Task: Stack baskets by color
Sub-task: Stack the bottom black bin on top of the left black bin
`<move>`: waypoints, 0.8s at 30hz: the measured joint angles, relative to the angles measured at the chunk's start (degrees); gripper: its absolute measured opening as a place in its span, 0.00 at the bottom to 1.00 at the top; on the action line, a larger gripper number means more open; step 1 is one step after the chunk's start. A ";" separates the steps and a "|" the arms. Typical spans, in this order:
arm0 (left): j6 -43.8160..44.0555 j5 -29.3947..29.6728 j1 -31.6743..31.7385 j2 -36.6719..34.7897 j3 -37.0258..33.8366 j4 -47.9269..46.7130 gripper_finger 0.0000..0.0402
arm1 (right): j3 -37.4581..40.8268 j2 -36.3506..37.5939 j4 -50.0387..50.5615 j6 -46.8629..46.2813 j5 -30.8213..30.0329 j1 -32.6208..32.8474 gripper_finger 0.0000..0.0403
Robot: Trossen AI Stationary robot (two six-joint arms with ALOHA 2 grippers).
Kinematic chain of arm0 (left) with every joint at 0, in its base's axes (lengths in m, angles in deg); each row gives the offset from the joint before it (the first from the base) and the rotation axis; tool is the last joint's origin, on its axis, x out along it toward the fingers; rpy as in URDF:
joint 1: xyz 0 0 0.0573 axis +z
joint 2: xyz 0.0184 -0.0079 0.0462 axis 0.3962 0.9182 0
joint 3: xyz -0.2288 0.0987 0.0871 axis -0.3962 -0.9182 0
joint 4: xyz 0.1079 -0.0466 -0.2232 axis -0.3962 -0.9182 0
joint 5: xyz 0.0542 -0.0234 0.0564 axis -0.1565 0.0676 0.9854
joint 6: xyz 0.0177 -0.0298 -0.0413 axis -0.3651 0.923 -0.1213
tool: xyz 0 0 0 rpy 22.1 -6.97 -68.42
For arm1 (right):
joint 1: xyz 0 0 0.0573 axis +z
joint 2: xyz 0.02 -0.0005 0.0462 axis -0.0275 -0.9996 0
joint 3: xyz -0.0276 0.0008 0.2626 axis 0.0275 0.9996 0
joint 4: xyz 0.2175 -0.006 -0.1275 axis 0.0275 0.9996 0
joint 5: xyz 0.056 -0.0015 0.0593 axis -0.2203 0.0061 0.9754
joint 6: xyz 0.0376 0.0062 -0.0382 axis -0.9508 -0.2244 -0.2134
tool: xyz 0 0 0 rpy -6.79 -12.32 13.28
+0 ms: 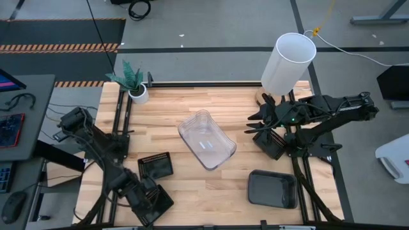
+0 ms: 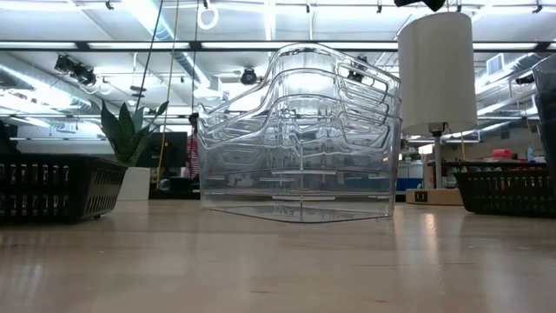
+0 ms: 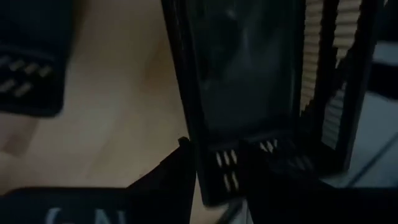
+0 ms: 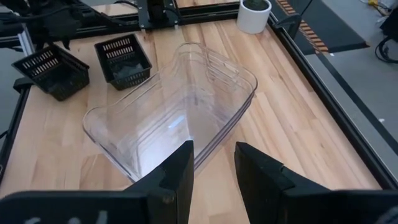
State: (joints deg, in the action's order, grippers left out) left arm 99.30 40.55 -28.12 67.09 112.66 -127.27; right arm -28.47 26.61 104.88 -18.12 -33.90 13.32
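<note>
Nested clear baskets stand mid-table. One small black slatted basket sits left of them. Another black basket stands at the near left corner. My left gripper points down over it, open, one finger on each side of its wall. Whether the fingers touch the wall, I cannot tell. My right gripper hovers open and empty at the right, above a third black basket. A smoky-grey basket lies near right.
A tall white lamp shade stands at the far right, just behind my right arm. A small white pot with a green plant sits at the far left corner. Bare wood shows between the clear baskets and the near edge.
</note>
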 joint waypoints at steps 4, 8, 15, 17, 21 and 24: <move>2.25 5.89 -0.61 0.00 -0.02 0.02 0.30 | 0.00 0.00 -0.79 0.03 0.85 0.00 0.30; 2.13 8.31 -0.59 -0.01 -0.09 -0.52 0.30 | 0.00 0.00 -1.74 0.19 2.60 0.00 0.30; 1.86 7.99 -1.15 3.56 -0.09 -0.67 0.30 | 0.00 0.00 -1.93 0.19 3.02 0.00 0.30; 2.05 7.45 -1.21 4.86 -0.11 -0.61 0.30 | 0.00 0.00 -1.95 0.19 3.02 0.00 0.30; 2.14 7.39 -1.18 6.58 -0.13 -0.52 0.30 | 0.00 0.00 -1.97 0.20 3.54 0.00 0.30; 2.14 7.14 -1.05 7.79 -0.12 -0.17 0.29 | 0.00 0.00 -2.00 0.86 4.07 0.00 0.30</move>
State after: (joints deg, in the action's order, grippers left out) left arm 101.45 47.69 -29.17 74.88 112.55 -127.44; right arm -28.47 26.61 102.88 -17.25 -29.84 13.32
